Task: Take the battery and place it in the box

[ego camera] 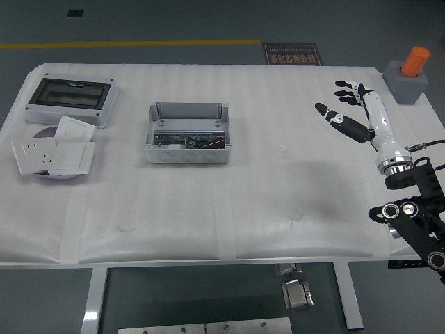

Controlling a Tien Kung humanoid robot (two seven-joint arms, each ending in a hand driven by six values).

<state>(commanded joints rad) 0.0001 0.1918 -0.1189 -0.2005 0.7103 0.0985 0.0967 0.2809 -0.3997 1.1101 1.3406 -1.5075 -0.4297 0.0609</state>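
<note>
An open grey box (188, 133) stands left of the table's middle, lid off, with metal parts and a dark item inside. I cannot make out the battery as a separate thing; the dark item in the box may be it. My right hand (345, 106) hovers over the table's right side, well right of the box, fingers spread and holding nothing. The black right arm comes in from the lower right corner. The left arm is out of view.
A grey enclosure with a dark window (70, 99) lies at the far left. White wall sockets rest on a purple disc (54, 153) below it. A grey block with an orange cylinder (410, 75) stands at the far right corner.
</note>
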